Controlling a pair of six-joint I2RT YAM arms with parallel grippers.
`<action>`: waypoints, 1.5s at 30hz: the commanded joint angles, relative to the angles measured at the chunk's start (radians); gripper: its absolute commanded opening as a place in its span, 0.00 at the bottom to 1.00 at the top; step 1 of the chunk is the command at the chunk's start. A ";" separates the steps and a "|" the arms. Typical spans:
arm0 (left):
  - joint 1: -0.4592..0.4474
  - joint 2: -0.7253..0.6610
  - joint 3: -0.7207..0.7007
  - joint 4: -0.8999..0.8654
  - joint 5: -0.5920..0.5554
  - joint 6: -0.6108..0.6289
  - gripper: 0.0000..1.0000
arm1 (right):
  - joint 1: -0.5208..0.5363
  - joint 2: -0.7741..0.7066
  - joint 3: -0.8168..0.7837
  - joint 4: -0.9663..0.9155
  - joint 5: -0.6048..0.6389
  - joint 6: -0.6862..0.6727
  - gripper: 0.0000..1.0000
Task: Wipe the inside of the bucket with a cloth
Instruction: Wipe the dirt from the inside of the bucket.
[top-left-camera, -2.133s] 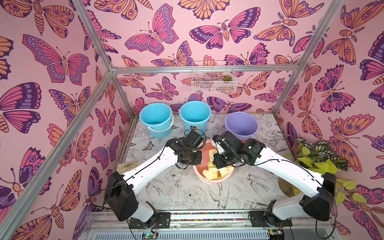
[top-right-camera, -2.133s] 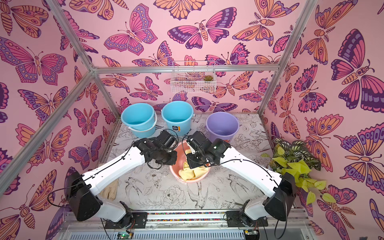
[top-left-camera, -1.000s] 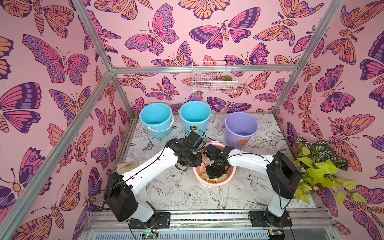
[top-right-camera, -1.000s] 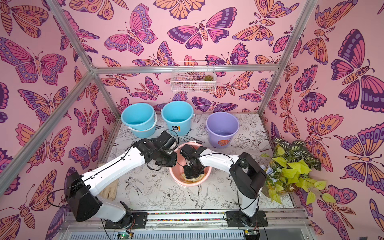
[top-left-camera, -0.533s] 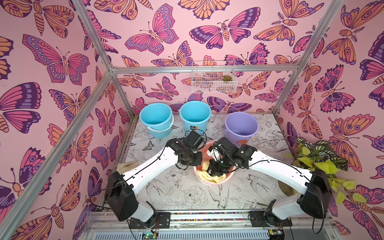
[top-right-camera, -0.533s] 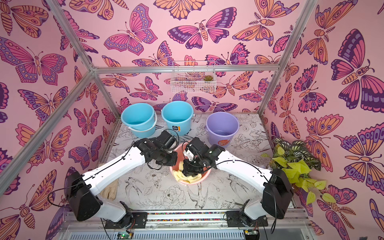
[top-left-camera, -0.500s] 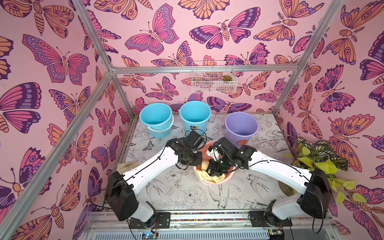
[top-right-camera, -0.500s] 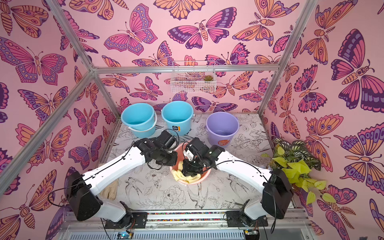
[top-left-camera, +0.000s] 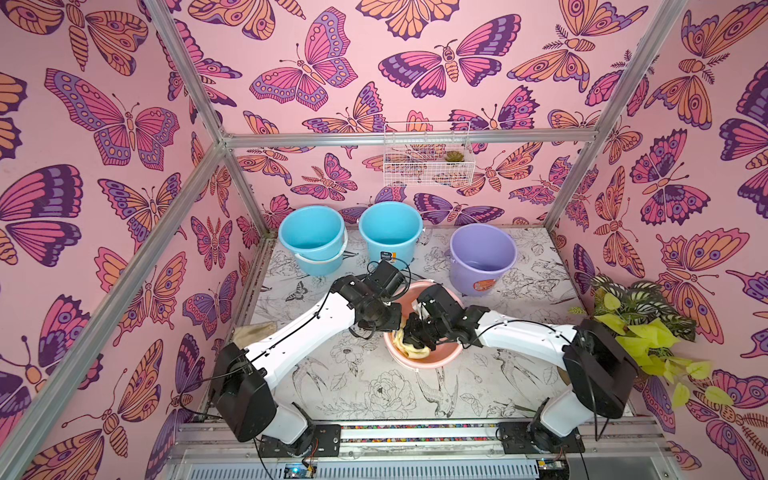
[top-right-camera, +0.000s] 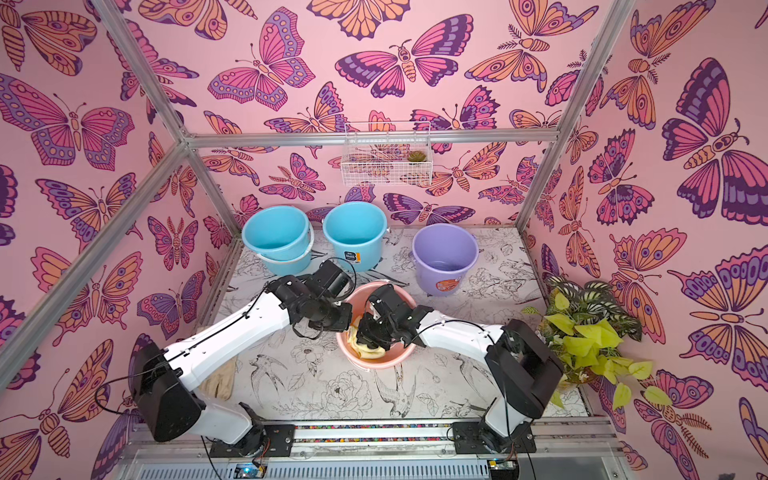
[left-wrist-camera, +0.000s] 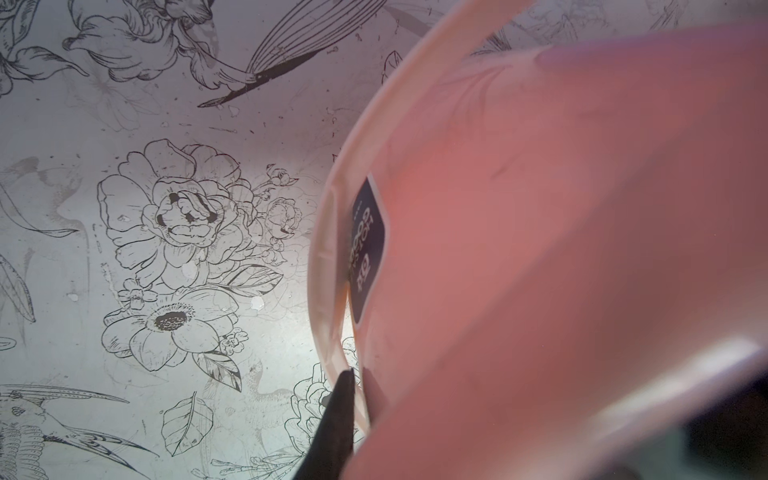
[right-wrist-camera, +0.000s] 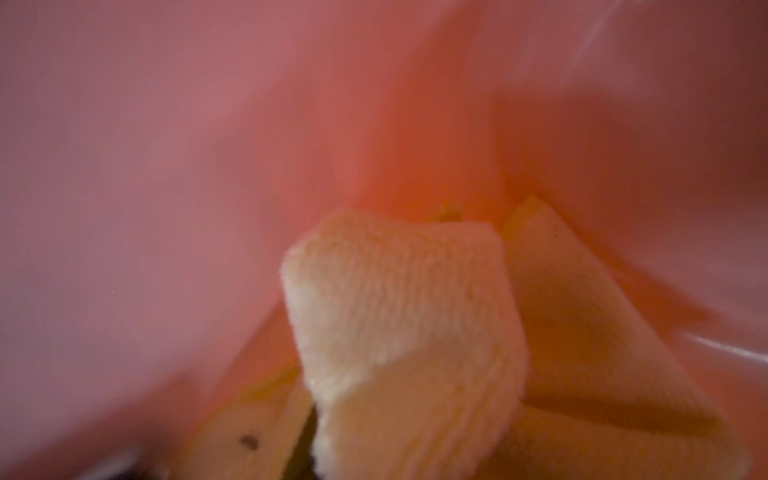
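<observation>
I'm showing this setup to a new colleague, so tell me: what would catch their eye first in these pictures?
The butterfly wallpaper covering the walls hits first. Then, at the centre, the pink bucket draws the eye: the left gripper pinches its rim while the right gripper holds a pale yellow cloth inside it. A yellow-green plant sits by the right arm's base.

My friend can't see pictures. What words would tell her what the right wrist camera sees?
A fluffy pale yellow cloth, folded and bunched up, sits very close to the camera in a blurry picture. All around it is the smooth inside of a pink bucket, which glows orange just behind the cloth.
</observation>
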 joint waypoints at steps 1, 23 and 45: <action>-0.009 -0.021 0.003 0.079 0.035 -0.007 0.00 | 0.015 0.074 -0.015 0.124 0.058 0.078 0.00; -0.003 -0.010 0.011 0.087 0.021 0.003 0.00 | 0.065 0.006 0.110 -0.127 0.188 -0.128 0.00; 0.001 -0.043 -0.009 0.092 0.093 0.046 0.00 | 0.073 -0.439 -0.048 -0.062 0.447 -1.494 0.00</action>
